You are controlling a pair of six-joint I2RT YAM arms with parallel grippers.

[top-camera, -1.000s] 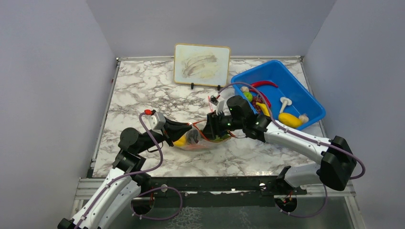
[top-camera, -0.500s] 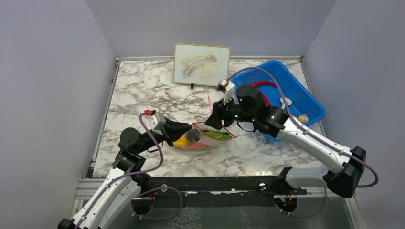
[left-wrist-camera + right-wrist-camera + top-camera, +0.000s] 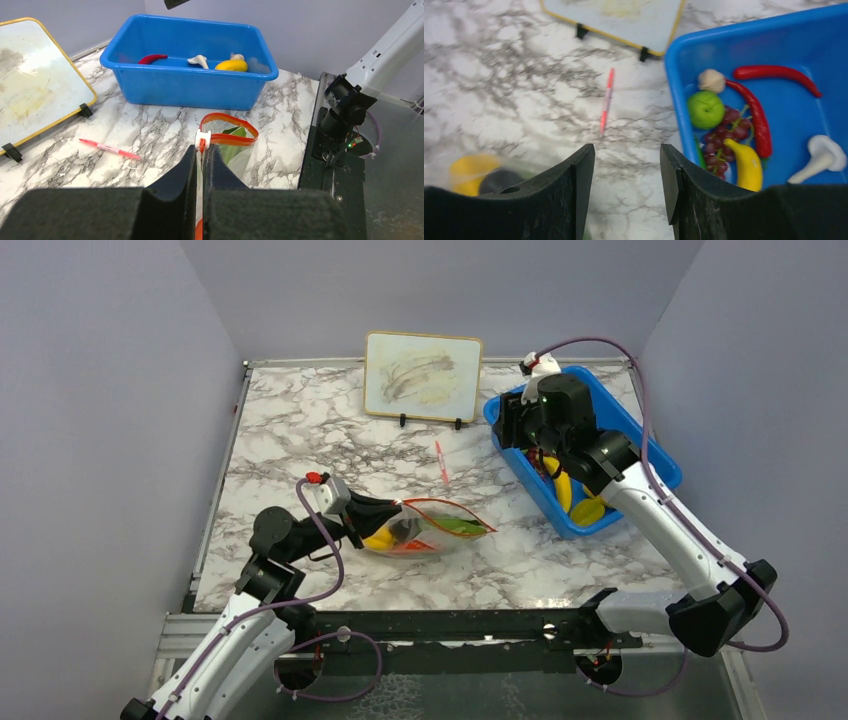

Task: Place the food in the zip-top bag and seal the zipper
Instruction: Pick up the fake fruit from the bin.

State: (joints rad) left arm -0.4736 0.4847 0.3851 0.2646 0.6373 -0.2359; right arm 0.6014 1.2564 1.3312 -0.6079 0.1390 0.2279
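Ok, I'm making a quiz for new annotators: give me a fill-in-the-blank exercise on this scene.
1. The left end effector is shut on the zip-top bag, whose mouth stands ____.
2. The right end effector is open and holds ____.
3. The banana and the white mushroom lie in the blue ____.
Missing words: open; nothing; bin.
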